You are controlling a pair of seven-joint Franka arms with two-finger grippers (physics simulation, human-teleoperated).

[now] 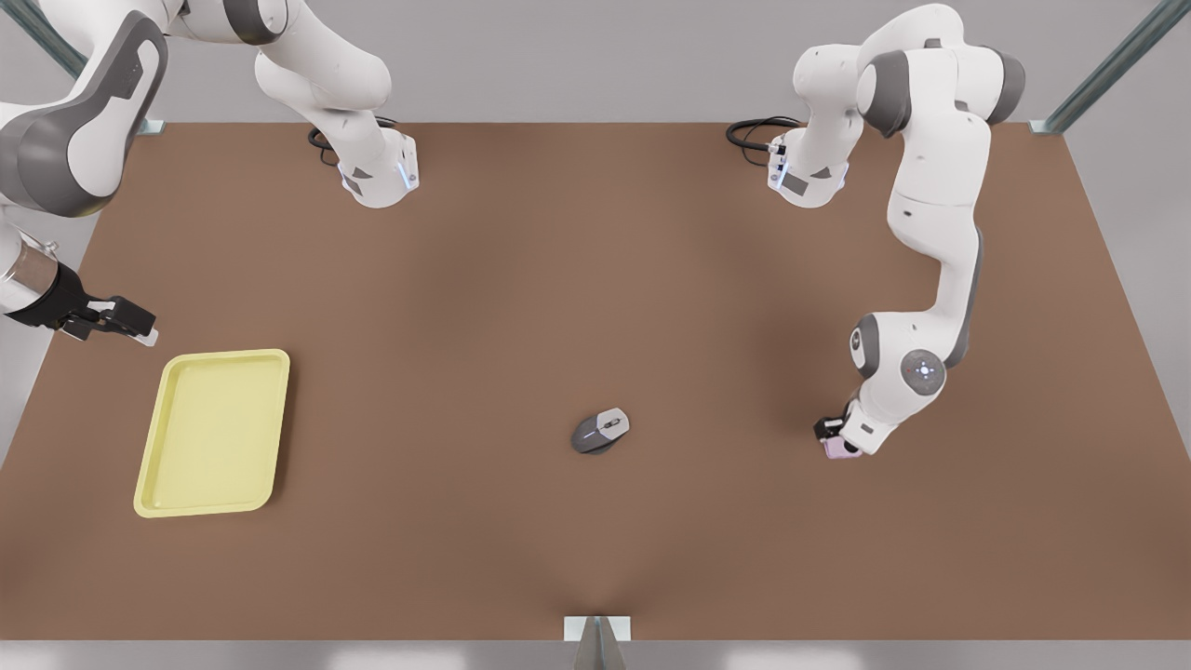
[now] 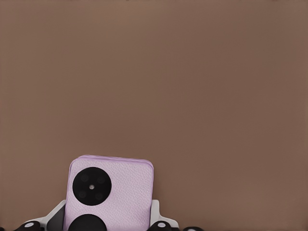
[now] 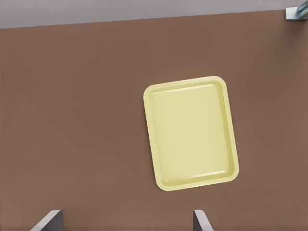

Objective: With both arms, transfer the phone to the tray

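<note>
My right gripper [image 1: 140, 328] hangs open near the bench's left edge, above the tray [image 1: 214, 433]. Right of the middle my left gripper [image 1: 837, 439] pinches the phone [image 1: 840, 448] by its side edges; it looks light, stiff and slippery.

phone [image 2: 118, 190]: pale pink, finely textured back, with two black round camera circles
tray [image 1: 214, 433]: plain pale yellow, rim a shade lighter
computer mouse [image 1: 601, 431]: grey, darker grey on one side, with a dark strip down the middle
table [image 1: 595, 307]: flat brown, no pattern
left gripper [image 1: 831, 434]: black, on a white arm with grey joint sections
right gripper [image 1: 130, 321]: black with pale fingertips, behind it a silver collar, on a white and grey arm
cables [image 1: 752, 133]: black, at the arm bases
</note>
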